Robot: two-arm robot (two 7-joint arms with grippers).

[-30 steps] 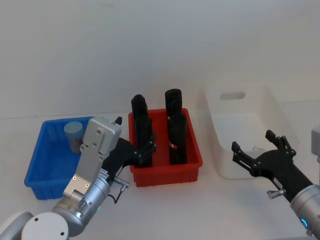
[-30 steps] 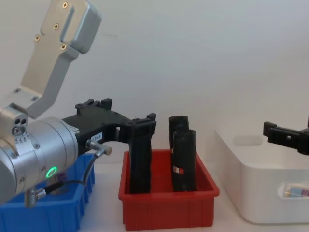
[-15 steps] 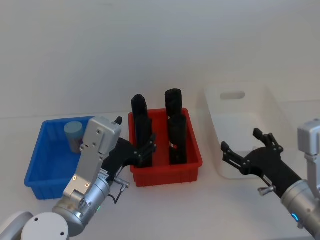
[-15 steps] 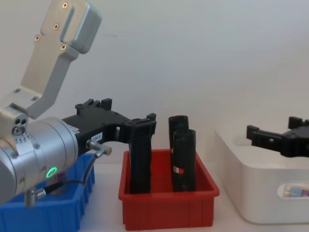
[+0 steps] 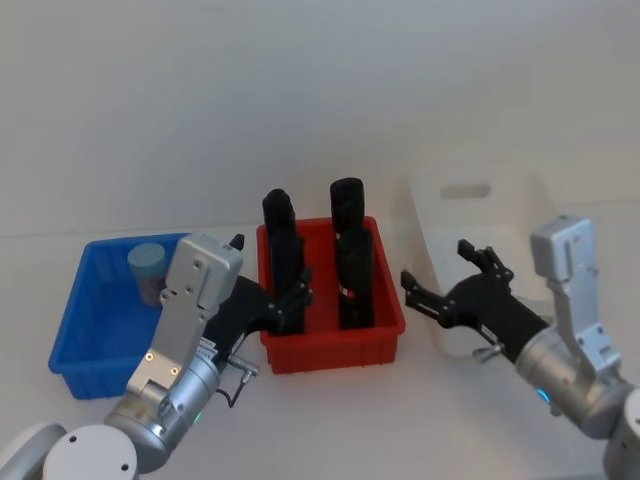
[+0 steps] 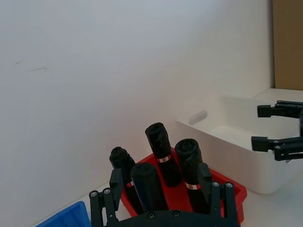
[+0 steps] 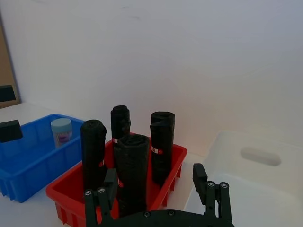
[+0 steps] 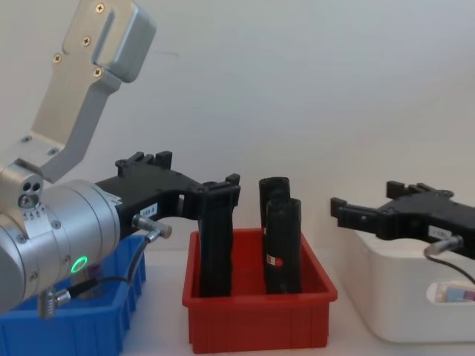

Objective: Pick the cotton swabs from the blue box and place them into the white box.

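One cotton swab tub (image 5: 148, 268) with a pale lid stands upright in the far part of the blue box (image 5: 70, 335), and it shows again as the tub (image 7: 61, 132) in the blue box (image 7: 26, 158). My left gripper (image 5: 270, 298) hangs open between the blue box and the red tray, holding nothing. My right gripper (image 5: 437, 265) is open and empty, at the near left corner of the white box (image 5: 465, 190), next to the red tray. Through the handle cutout of the white box (image 8: 401, 311) another swab tub (image 8: 453, 294) shows inside.
A red tray (image 5: 330, 352) with several tall black blocks (image 5: 350, 250) stands between the two boxes, and both grippers flank it. A white wall rises close behind the boxes. Bare tabletop lies in front of the tray.
My right gripper has swung left from the front of the white box to its left corner, nearer the red tray. The left arm has stayed still.
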